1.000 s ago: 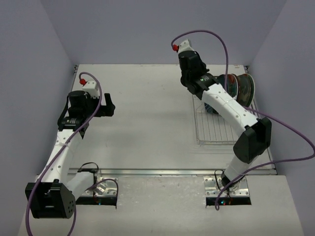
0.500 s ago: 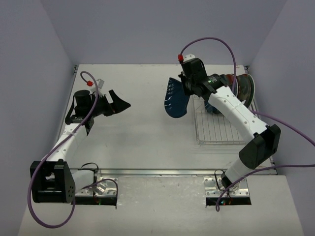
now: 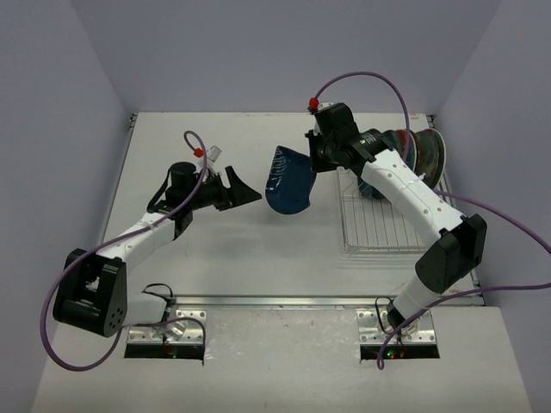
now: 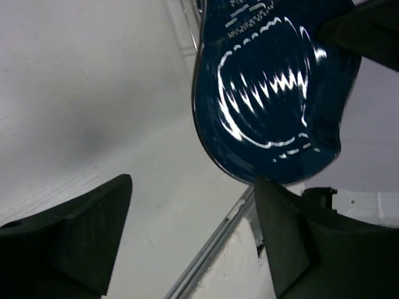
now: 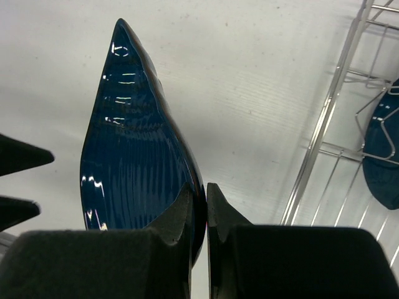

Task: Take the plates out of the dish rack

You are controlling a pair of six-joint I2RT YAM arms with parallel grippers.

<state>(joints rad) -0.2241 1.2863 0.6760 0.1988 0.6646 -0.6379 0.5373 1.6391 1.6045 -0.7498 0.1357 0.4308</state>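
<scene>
My right gripper point(image 3: 312, 161) is shut on the rim of a dark blue plate point(image 3: 288, 179) with pale markings and holds it on edge above the table, left of the dish rack point(image 3: 372, 219). The plate fills the left of the right wrist view point(image 5: 134, 162), pinched between my right gripper's fingertips point(image 5: 199, 196). My left gripper point(image 3: 247, 191) is open and empty, a short way left of the plate. In the left wrist view the plate point(image 4: 274, 93) hangs beyond the spread left gripper point(image 4: 193, 187). More plates point(image 3: 422, 153) stand at the rack's far end.
The silver wire rack's rim point(image 5: 324, 118) shows in the right wrist view with a blue plate point(image 5: 383, 149) standing in it. A metal rail point(image 3: 284, 299) runs along the table's near edge. Purple walls close in the table on three sides.
My right gripper lifted the blue plate out of the rack and carried it left over the table. My left arm reached right toward the plate with its gripper open.
</scene>
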